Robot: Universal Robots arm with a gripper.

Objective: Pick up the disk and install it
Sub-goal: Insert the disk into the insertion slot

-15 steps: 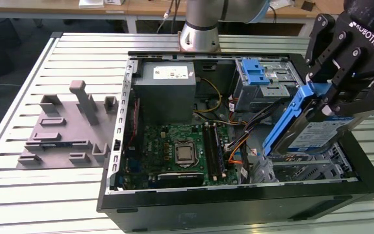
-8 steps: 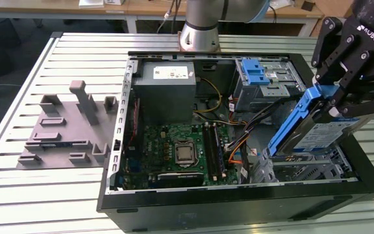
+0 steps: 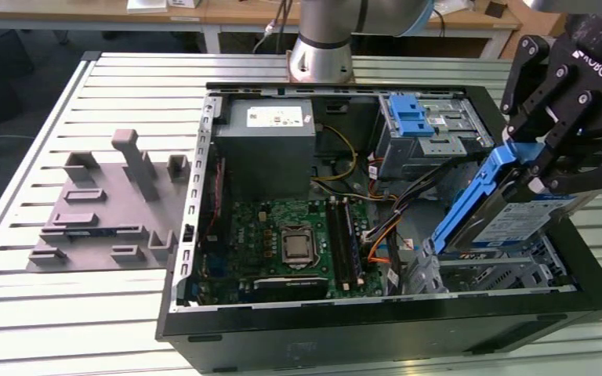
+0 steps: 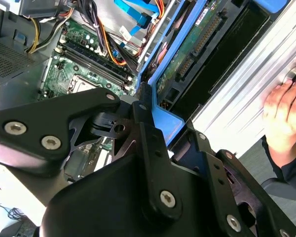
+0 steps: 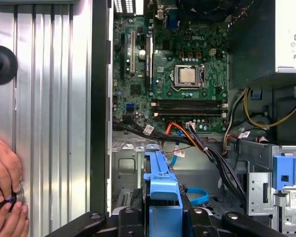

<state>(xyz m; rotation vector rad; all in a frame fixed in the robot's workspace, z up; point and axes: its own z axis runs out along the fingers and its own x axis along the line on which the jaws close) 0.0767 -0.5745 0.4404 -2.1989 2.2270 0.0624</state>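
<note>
My gripper (image 3: 544, 168) is shut on the disk (image 3: 513, 215), a silver drive with a blue-and-white label and a blue plastic frame. It hangs on edge, tilted, over the metal drive bay (image 3: 489, 272) in the open computer case's near corner on the exterior view's right, its lower end at the bay's top. In the second wrist view the disk (image 4: 197, 44) shows its green circuit side, with the gripper (image 4: 149, 114) clamped on the blue frame. In the first wrist view the blue frame of the disk (image 5: 160, 180) stands between the fingers of the gripper (image 5: 160, 217).
The black case (image 3: 385, 333) lies open on a slatted metal table. Inside are the motherboard (image 3: 291, 243), a grey power box (image 3: 270, 141), a cage with a blue latch (image 3: 416, 117) and loose cables (image 3: 379, 235). A grey fixture (image 3: 113, 204) sits left. A person's hand (image 5: 5, 187) rests beside the case.
</note>
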